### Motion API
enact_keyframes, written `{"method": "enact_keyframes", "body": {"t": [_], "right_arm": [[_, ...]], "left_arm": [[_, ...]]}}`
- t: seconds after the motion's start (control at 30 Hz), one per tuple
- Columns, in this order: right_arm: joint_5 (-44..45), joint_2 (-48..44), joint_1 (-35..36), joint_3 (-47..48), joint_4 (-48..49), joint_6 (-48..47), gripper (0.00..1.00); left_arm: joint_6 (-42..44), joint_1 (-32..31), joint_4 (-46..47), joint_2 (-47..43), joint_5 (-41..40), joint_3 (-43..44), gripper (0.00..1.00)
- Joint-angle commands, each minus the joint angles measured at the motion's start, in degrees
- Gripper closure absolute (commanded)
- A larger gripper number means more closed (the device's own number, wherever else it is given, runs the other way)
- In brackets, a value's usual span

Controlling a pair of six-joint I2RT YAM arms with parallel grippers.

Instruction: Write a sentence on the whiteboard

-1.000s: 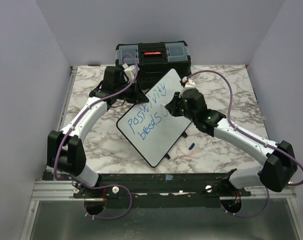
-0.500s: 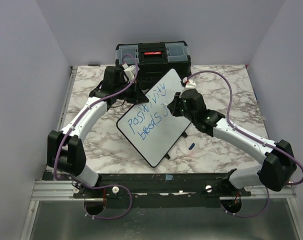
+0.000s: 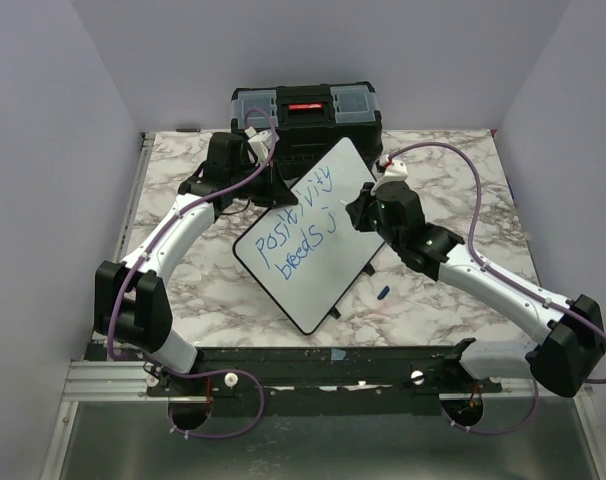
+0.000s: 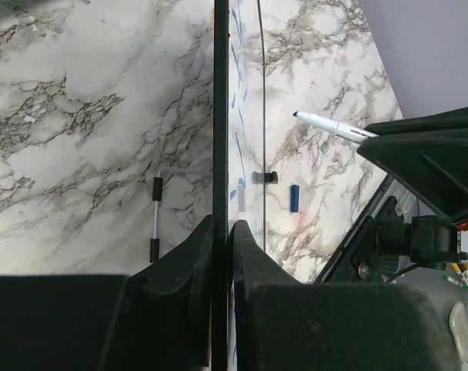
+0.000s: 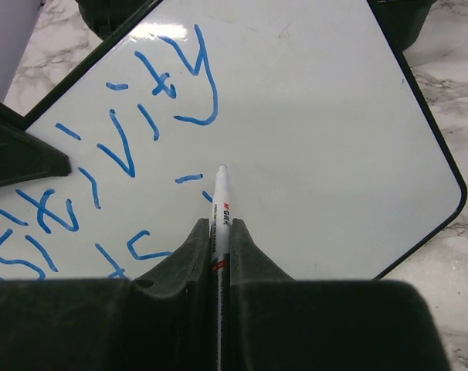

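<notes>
The whiteboard [image 3: 323, 265] stands tilted on the marble table, with the sentence [image 3: 293, 228] in blue on two slanted lines, the lower one ending in "J". My left gripper [image 3: 279, 190] is shut on the board's far-left black edge; in the left wrist view it [image 4: 221, 226] clamps the thin frame [image 4: 221, 116]. My right gripper [image 3: 361, 210] is at the board's right side, shut on a white marker [image 5: 221, 197]. The marker tip is close to the board [image 5: 334, 131], just right of the last blue strokes [image 5: 189, 178]. I cannot tell whether it touches.
A black toolbox [image 3: 305, 108] stands behind the board at the table's back edge. A blue marker cap [image 3: 382, 293] lies on the table right of the board's lower corner. Purple walls close in on both sides.
My right gripper has shifted right and drawn back from the lettering. The left arm and board have not moved.
</notes>
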Motion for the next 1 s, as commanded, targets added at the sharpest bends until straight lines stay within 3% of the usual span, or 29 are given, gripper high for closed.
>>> {"method": "enact_keyframes", "body": {"t": [0.0,0.97], "right_arm": [[3.41,-0.92,0.25,-1.13,-0.82,-1.22,0.99],[-1.07,5.78,0.13,1.62,0.27,-2.07,0.99]], "left_arm": [[4.98,-0.83,-0.88,-0.41,-1.13,0.18,1.00],[5.24,-0.85,-0.95,-0.62,-1.22,-0.08,1.00]]}}
